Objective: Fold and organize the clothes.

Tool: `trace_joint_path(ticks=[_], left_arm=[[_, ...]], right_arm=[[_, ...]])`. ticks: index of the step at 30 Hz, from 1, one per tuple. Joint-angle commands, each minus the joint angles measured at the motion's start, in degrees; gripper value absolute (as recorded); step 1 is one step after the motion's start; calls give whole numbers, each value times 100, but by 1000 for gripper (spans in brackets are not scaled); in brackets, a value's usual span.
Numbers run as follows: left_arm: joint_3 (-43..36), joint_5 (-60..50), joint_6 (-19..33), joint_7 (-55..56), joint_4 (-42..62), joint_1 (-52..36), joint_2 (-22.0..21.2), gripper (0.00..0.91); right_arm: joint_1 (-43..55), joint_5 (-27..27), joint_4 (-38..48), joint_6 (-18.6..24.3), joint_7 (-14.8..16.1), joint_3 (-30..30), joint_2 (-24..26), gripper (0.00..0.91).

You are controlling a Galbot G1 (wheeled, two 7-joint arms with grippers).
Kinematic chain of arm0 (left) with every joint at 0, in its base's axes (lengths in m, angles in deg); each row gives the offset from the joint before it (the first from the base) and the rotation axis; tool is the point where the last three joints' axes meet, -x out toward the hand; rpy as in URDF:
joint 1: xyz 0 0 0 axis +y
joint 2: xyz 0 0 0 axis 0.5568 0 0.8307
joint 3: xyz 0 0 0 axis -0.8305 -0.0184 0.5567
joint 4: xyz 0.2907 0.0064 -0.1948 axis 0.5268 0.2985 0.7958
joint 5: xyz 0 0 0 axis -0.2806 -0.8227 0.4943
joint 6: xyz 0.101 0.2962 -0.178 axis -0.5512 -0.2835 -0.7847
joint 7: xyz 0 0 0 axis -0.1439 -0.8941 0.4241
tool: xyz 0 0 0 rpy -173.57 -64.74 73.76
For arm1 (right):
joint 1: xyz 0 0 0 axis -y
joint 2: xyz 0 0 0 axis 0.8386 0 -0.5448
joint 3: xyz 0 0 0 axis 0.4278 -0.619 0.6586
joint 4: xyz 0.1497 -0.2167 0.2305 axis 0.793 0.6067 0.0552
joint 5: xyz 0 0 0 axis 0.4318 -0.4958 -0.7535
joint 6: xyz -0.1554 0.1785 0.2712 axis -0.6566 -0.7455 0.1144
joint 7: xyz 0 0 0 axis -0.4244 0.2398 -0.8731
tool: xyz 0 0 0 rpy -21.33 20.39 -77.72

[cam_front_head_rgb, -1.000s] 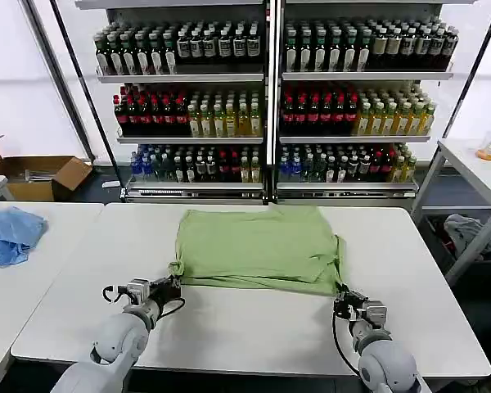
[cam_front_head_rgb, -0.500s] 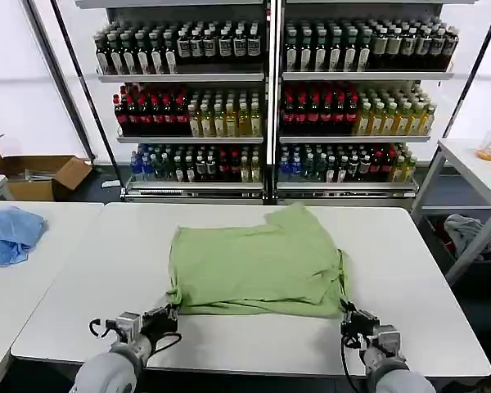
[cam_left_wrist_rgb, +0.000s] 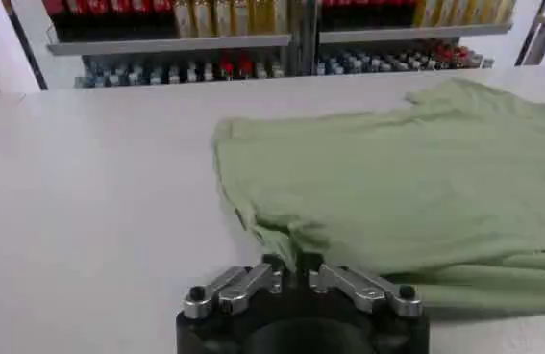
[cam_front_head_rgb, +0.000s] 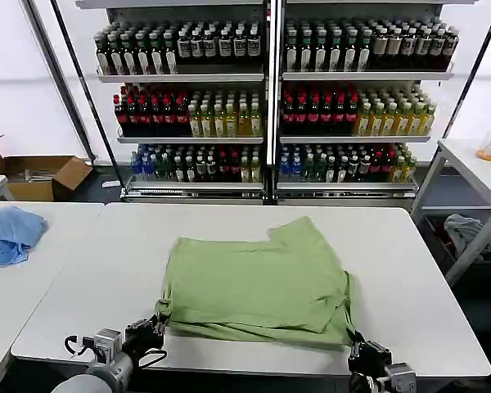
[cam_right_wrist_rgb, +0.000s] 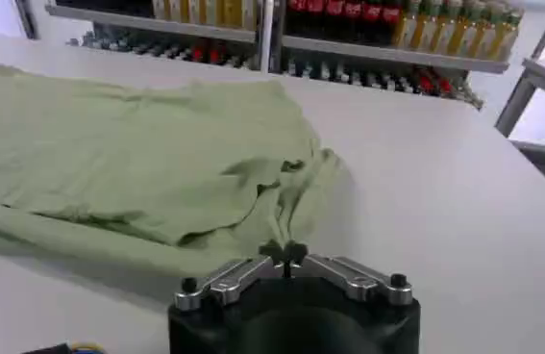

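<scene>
Pinching the two near corners of the light green T-shirt [cam_front_head_rgb: 258, 286], your end effectors have pulled it toward the worktop's [cam_front_head_rgb: 417, 270] near edge since half a second ago. You have the left end effector [cam_front_head_rgb: 151, 330] pressed together on the near-left corner and the right end effector [cam_front_head_rgb: 362, 352] pressed together on the near-right corner. Your shirt lies folded, far edge no longer near the worktop's back. A light blue cloth [cam_front_head_rgb: 10, 233] sits on the neighbouring table
</scene>
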Motion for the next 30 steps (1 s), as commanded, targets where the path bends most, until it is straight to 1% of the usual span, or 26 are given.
trace_joint_path(ticks=[1,4,5,8,10,12,13,14,16,22,25,30], left_arm=[[407,11,15,-60,-334,253,178,907],[514,208,18,-40,-385,150,275,907],[507,288,20,-7,-382,85,317,907],[402,432,22,43,-262,-270,399,907],[216,447,23,84,-2,-669,415,907],[48,455,22,104,276,-974,410,907],[-88,524,19,152,504,-1302,399,907],[-174,557,18,175,660,-1492,394,907],[-377,583,19,215,991,-1890,390,907],[-1054,666,18,342,1826,-2962,402,907],[-1372,640,16,350,2189,-3422,375,907],[-1777,569,14,406,2851,-4107,259,907]], right_arm=[[-174,178,-361,-19,66,329,57,907],[135,-55,-370,22,87,464,199,907],[309,-214,-326,56,78,495,268,907],[810,-487,-63,97,25,409,392,907],[1199,-583,164,79,-44,197,402,907],[1819,-693,569,33,-101,-122,396,907],[2094,-790,747,-15,-156,-309,391,907],[2565,-917,988,-95,-225,-551,378,907],[3125,-1076,1341,-192,-281,-913,356,907],[4746,-1631,2588,-465,-576,-1703,86,907],[5321,-1720,3084,-491,-671,-2017,-65,907],[6023,-1786,3890,-493,-657,-2502,-322,907]])
